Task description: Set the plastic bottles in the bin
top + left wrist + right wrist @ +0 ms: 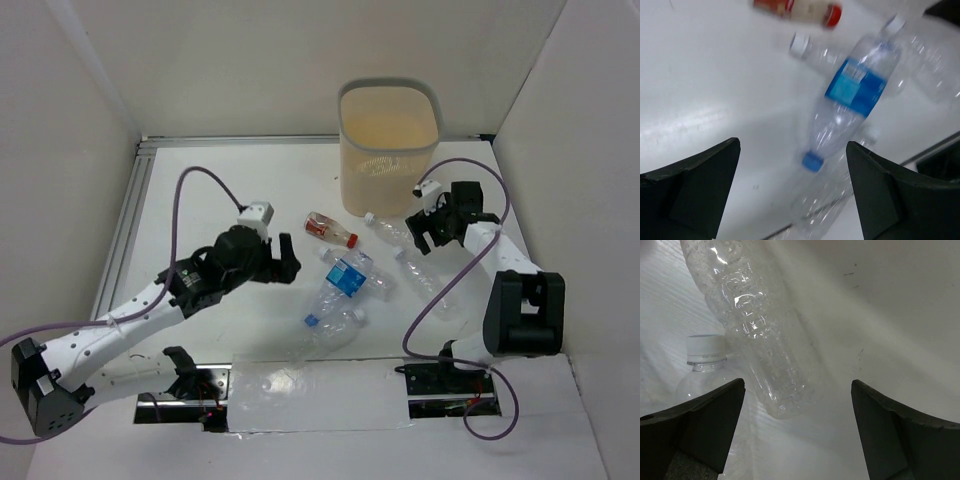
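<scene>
- The left tool (285, 258) (792, 185) is hanging well above the white worktop (200, 200), its dark fingers spread wide and gripping nothing.
- Ahead of it and a little to its right, a blue-labelled clear plastic bottle with a blue cap (348, 277) (857, 87) is lying on its side. The cap is pointing back toward the tool, and the long axis is running diagonally away, not square across the gap between the fingers.
- Beyond that one, a small bottle with a red label and red cap (330, 229) (797, 9) is lying near the foot of the bin.
- The right tool (428, 228) (797, 430) is also standing wide and empty.
- A clear ribbed plastic bottle (385, 228) (757, 330) is lying just ahead of the right tool, left of its centre line, with its long axis leading away from the tool.
- A white-capped clear bottle (705, 350) is resting beside the ribbed bottle, close to the left finger.
- The tall translucent beige plastic bin with a grey rim (388, 160) is standing upright at the far side, nearer the right arm.
- As I judge it, the left arm is the closer one to the labelled bottle, and its wrist is needing a turn to close across the body.
</scene>
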Motion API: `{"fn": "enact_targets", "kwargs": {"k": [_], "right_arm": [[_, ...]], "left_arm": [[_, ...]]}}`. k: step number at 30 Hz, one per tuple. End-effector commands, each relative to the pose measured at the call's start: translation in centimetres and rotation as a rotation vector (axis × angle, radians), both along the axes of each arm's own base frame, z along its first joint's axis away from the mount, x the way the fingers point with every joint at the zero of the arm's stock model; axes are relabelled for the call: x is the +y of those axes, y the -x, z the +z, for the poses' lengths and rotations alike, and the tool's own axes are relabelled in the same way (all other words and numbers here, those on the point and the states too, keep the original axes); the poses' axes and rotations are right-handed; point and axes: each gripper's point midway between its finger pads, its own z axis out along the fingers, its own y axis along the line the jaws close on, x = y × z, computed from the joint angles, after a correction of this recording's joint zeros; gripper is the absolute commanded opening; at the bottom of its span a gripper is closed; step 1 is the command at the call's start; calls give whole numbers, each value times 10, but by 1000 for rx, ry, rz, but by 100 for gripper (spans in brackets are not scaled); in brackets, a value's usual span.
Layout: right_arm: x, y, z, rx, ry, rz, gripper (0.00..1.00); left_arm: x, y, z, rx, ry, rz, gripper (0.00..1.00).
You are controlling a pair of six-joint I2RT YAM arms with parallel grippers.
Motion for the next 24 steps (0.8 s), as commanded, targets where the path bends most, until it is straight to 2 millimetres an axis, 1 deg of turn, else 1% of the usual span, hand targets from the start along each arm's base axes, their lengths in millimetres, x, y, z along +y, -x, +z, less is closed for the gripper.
{"fn": "enact_targets", "kwargs": {"k": [1,2,3,4,5,6,7,9,10,11,12,13,14,15,16,17,18,19,20,21,22,23,24], "right_arm": [[8,-24,10,-94,69,115,94],[8,-21,3,-87,75,124,94],[13,-19,-7,-69,83,151,94],[12,-19,-12,-65,97,169,94],[12,-19,-17,-62,96,169,94],[12,-19,-31,-39,101,179,93],[13,-19,-31,-44,100,197,93],[11,-18,-40,-31,98,202,91],[14,-17,-48,-21,102,253,86],[15,-13,-56,6,99,276,82],[13,-7,-69,48,90,287,79],[13,-1,-76,88,99,314,72],[15,2,-80,111,91,334,68],[11,3,-82,125,94,337,65],[11,10,-84,145,79,363,59],[11,15,-84,151,69,374,58],[13,17,-80,133,68,390,56],[14,21,-65,103,59,404,55],[16,24,-56,79,70,441,53],[19,27,-36,35,76,467,52],[28,32,-23,14,46,517,52],[32,55,-19,63,35,599,52],[36,57,-1,43,34,641,51]], "left_arm": [[-6,35,-17,93,61,-81,100],[-7,42,-22,95,50,-111,100],[-11,52,-25,97,41,-153,100],[-10,57,-33,99,23,-175,100],[-11,63,-27,77,28,-208,100],[-14,72,-26,61,24,-251,100],[-13,73,-28,69,15,-251,100],[-15,80,-22,48,25,-288,100],[-18,87,-26,54,16,-321,100],[-18,90,-23,47,23,-331,100],[-21,94,-23,48,23,-349,100],[-23,98,-23,52,27,-369,100],[-25,100,-26,53,27,-378,100],[-31,103,-30,59,14,-407,100],[-34,108,-34,63,-3,-432,100],[-39,109,-36,67,-8,-445,100],[-43,112,-40,68,-20,-472,100],[-48,111,-47,89,-48,-484,100],[-50,111,-54,101,-69,-498,100],[-54,111,-53,99,-72,-514,100],[-58,113,-57,106,-80,-526,100],[-64,112,-60,90,-111,-547,100],[-67,109,-59,68,-127,-547,100]]}}
